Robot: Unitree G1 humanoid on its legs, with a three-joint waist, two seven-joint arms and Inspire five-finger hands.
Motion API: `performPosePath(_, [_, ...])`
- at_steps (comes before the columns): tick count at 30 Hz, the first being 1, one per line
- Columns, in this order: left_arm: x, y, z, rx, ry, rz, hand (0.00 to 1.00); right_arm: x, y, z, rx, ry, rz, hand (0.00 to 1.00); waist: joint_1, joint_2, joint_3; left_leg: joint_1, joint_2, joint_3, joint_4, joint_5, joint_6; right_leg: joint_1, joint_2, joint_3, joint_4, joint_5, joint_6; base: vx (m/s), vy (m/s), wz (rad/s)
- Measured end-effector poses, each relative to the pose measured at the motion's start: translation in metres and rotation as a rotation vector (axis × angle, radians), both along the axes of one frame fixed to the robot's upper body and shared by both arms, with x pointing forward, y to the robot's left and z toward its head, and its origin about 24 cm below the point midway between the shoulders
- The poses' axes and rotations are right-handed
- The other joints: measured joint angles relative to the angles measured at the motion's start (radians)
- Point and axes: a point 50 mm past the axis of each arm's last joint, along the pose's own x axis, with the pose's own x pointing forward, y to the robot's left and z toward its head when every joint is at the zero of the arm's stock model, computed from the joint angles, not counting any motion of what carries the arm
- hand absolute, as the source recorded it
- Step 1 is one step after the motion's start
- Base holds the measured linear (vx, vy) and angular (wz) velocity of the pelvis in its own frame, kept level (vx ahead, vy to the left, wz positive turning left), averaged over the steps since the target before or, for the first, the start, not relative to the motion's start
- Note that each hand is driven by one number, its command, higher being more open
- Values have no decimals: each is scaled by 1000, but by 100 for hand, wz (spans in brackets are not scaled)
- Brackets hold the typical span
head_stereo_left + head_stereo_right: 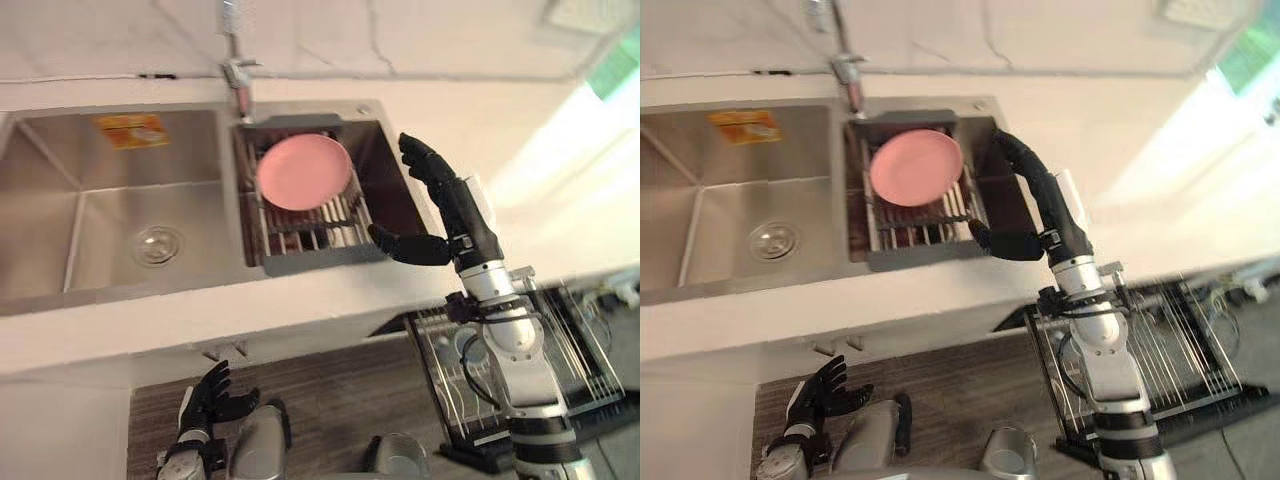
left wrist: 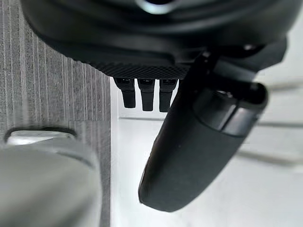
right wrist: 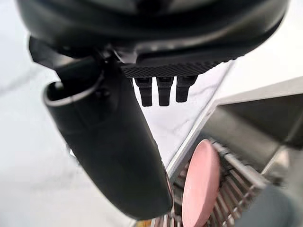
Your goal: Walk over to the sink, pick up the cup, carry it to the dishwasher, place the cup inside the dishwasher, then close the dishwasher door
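A round pink dish, flat like a plate, leans in the grey wire rack in the sink's right basin; it also shows edge-on past my right hand. My right hand hovers over the basin's right rim, open, fingers straight and thumb spread toward the rack's near corner, holding nothing. Low by the cabinet front, over the wood floor, my left hand hangs open and empty, its fingers straight.
The faucet stands behind the divider. The left basin holds a drain and an orange patch. White counter runs right of the sink. A pulled-out dishwasher rack sits low at the right.
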Motion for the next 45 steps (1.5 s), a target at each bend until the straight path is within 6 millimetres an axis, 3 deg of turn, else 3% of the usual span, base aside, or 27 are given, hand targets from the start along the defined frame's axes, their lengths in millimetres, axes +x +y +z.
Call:
performPosePath(1, [0,0,0,3,2,-6,90,1,0,1,-16,-7,-8,90,2,-4,-3,-4,-13,-12,9,-2,-4,-2,2,0,-36,21,17,156,-135,91])
performPosePath(2, [0,-4,-2,-8,10,-8,90,2,-2,0,-43,-5,-25,90,-1,17,-25,-26,-12,-36,28,-10,-16,13,13,1,-63,30,60,161,-103,54])
performPosePath(5, [-7,-10,-5,-26,22,2,90,8,0,-5,-104,12,-41,90,28,38,-42,-34,24,-44,28,-21,-39,51,62,-8,-158,59,56,155,-104,3])
performPosePath(9, [-12,-11,-7,-31,37,-4,90,11,0,-13,-154,46,-61,90,26,35,-46,-8,47,-47,-5,-23,-54,102,97,-16,-249,105,40,93,-63,-4])
performPosePath(17, [-13,-15,-9,-28,46,-24,90,15,5,-22,-263,71,-56,90,37,32,-76,23,34,-53,-49,-11,-55,150,101,-17,-319,142,37,22,-3,3])
performPosePath(21, [-12,-16,-8,-22,42,-29,90,19,9,-30,-350,83,-70,90,43,31,-78,37,26,-70,-104,28,-56,157,101,-21,-340,168,18,-32,-1,14])
performPosePath(26, [-12,-15,-8,-16,43,-24,90,28,9,-37,-450,89,-118,90,55,30,-78,32,15,-87,-148,64,-53,150,96,-23,-352,170,17,-91,-21,12])
performPosePath(38, [-13,-12,-8,1,45,4,90,55,0,-41,-561,116,-260,90,76,27,-77,-10,7,-128,-225,145,-54,99,102,-57,-359,169,17,-82,-30,12])
performPosePath(45, [-12,-11,-7,8,39,17,90,78,2,-24,-555,87,-341,90,83,23,-72,-28,7,-135,-228,157,-60,81,98,-70,-354,171,20,6,-10,3])
